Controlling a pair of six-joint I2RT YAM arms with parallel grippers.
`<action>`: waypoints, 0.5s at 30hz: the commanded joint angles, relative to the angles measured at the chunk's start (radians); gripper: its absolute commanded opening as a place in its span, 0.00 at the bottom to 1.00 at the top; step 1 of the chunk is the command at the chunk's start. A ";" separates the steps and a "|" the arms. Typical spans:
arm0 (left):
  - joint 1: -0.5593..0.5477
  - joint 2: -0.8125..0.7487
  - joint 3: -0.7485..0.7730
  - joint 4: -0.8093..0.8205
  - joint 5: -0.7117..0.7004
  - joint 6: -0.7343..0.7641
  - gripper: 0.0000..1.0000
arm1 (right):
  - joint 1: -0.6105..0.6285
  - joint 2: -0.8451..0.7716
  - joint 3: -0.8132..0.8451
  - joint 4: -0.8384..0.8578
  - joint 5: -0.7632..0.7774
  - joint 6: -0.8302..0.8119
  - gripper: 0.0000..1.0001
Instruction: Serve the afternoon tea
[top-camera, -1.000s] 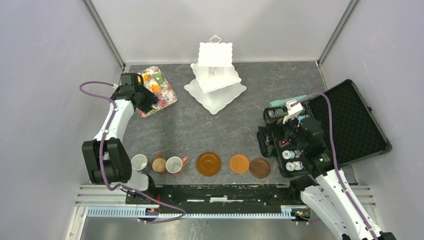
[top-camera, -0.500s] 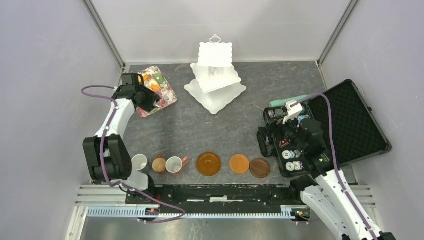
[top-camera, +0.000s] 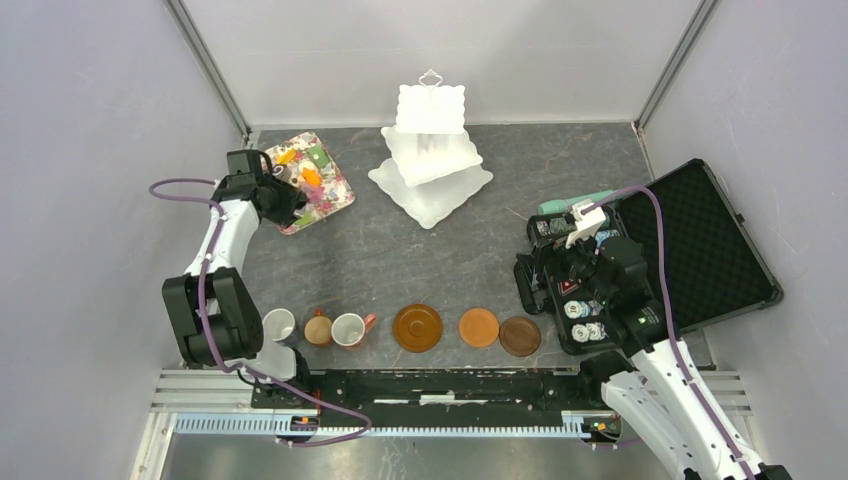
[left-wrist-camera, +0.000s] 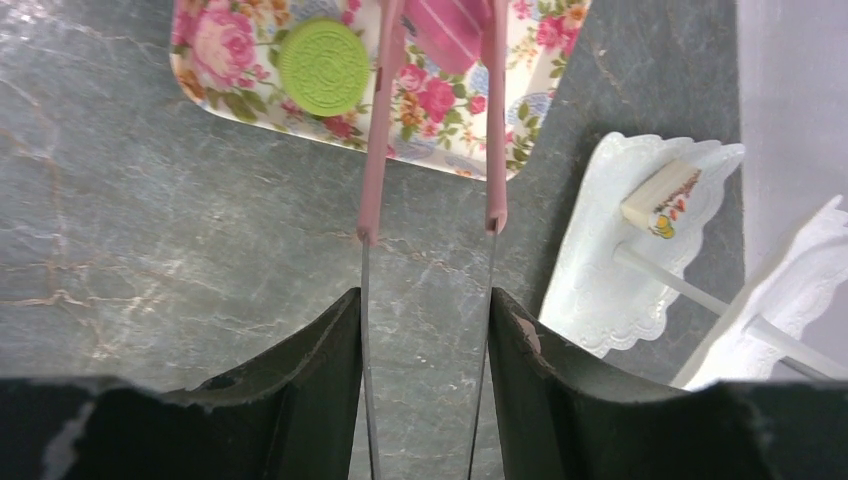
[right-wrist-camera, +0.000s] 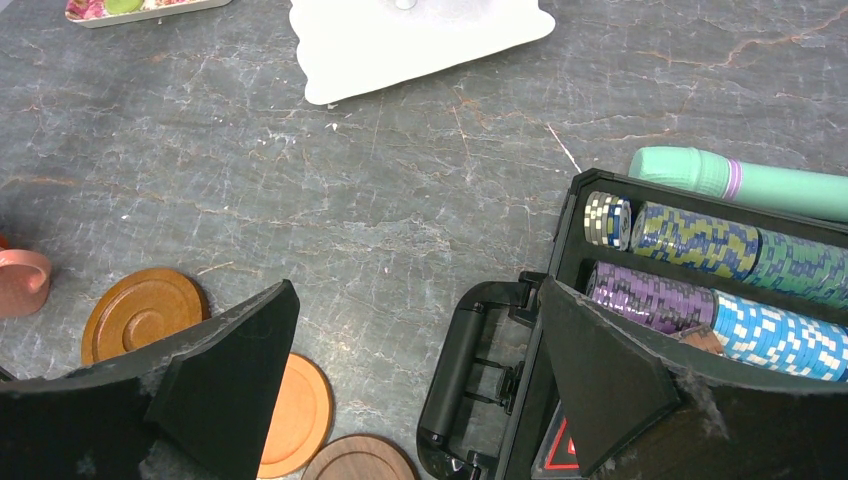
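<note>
My left gripper (left-wrist-camera: 425, 300) is shut on metal tongs (left-wrist-camera: 378, 130) with pink tips. The tips straddle a pink striped toy cake (left-wrist-camera: 445, 30) over the floral tray (left-wrist-camera: 230, 60), next to a round green cake (left-wrist-camera: 323, 66). In the top view the left gripper (top-camera: 272, 190) is at the tray's near-left edge (top-camera: 335, 197). The white three-tier stand (top-camera: 430, 150) is at the back centre; a small white cake (left-wrist-camera: 660, 197) lies on its bottom tier. Three mugs (top-camera: 318, 330) and three saucers (top-camera: 479, 327) line the near edge. My right gripper (right-wrist-camera: 415, 300) is open and empty.
An open black case of poker chips (top-camera: 690, 250) lies at the right, its handle (right-wrist-camera: 465, 370) under my right gripper. A mint-green tube (right-wrist-camera: 740, 180) lies behind the case. Grey walls close in the left, back and right sides.
My left gripper has moved left along the tray's near-left edge, taking the tongs with it. The right arm has not moved.
</note>
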 joint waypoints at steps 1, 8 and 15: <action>0.035 -0.022 -0.044 -0.004 -0.022 0.081 0.54 | -0.002 -0.009 0.015 0.024 0.003 0.001 0.98; 0.039 -0.107 -0.139 0.005 0.009 0.137 0.52 | -0.002 0.000 0.016 0.030 -0.005 0.003 0.98; 0.039 -0.219 -0.157 -0.030 0.008 0.185 0.54 | -0.001 -0.005 0.000 0.042 -0.005 0.014 0.98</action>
